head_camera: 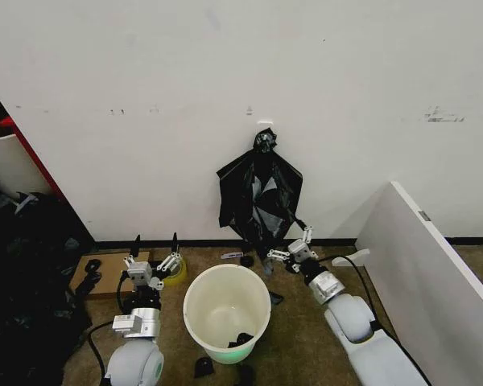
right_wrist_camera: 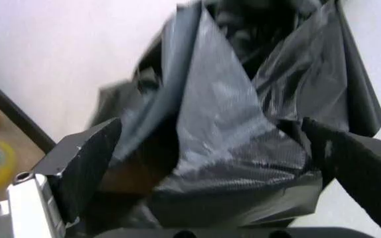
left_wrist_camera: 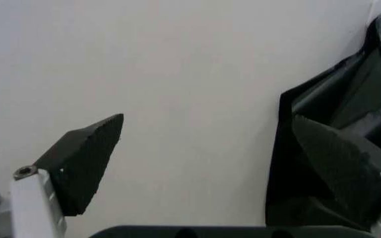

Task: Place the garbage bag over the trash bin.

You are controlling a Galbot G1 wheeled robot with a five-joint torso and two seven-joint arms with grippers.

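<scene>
Left gripper (head_camera: 155,259) raised beside trash bin (head_camera: 226,313), jaws wide apart, holding nothing. Bin upright on floor between both arms. Garbage bag (head_camera: 260,199) hanging against wall behind bin. Right gripper (head_camera: 296,246) at bag's lower edge, jaws spread, film between them, apparently not pinched.

A: What blocks the trash bin (head_camera: 226,312)?
B: Its mouth lies open from above; the left gripper (head_camera: 154,266), jaws apart, stands at its 10 o'clock, a yellow tape roll between; the right gripper (head_camera: 293,244) sits at 1 o'clock, jaws spread against the garbage bag (head_camera: 260,197) hanging at 12.
A: And to the right?
B: A white board (head_camera: 431,269) walls off 3 o'clock; dark clutter (head_camera: 28,281) crowds 9 o'clock.
</scene>
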